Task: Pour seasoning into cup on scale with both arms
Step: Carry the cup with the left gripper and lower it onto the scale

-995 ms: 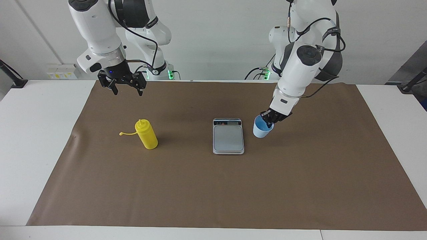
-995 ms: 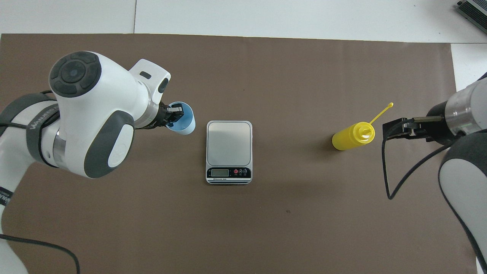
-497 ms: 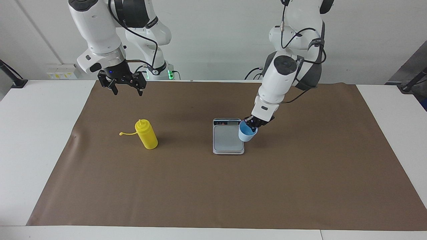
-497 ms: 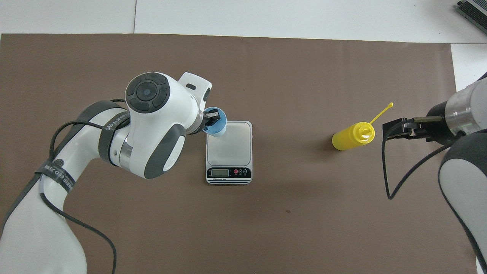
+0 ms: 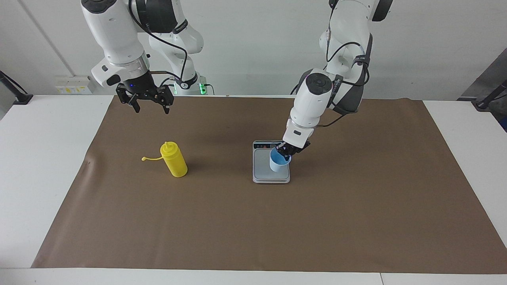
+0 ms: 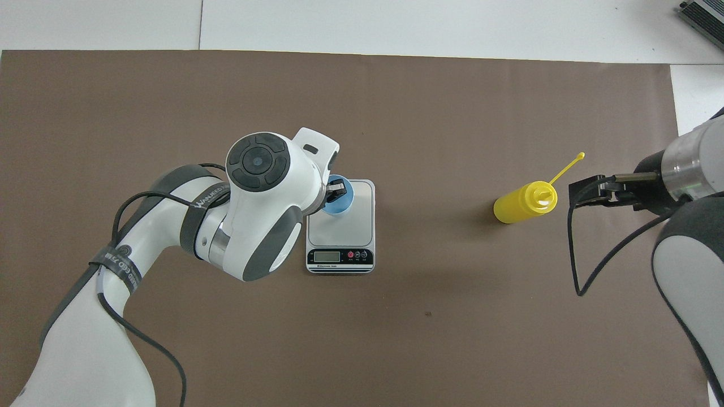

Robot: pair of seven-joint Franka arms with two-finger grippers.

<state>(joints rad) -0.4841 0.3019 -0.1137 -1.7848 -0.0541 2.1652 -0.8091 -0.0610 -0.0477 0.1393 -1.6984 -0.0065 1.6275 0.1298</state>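
The light-blue cup [image 5: 279, 164] [image 6: 341, 203] hangs just over the scale's [image 5: 264, 171] [image 6: 349, 226] grey plate, on the side toward the left arm's end. My left gripper [image 5: 286, 152] [image 6: 336, 189] is shut on the cup's rim, one finger inside it. Whether the cup touches the plate I cannot tell. The yellow seasoning bottle [image 5: 174, 160] [image 6: 523, 203] stands upright on the mat toward the right arm's end, its cap strap sticking out sideways. My right gripper [image 5: 152, 110] [image 6: 582, 192] waits open in the air, over the mat beside the bottle, on its robot side.
A brown mat [image 5: 253, 229] covers most of the white table [image 5: 47, 158]. The scale's display strip [image 6: 340, 257] faces the robots. A grey device [image 6: 704, 14] lies at the table corner farthest from the robots, toward the right arm's end.
The left arm has carried the cup sideways from the mat beside the scale to over the scale's plate. The right arm and the bottle have not moved.
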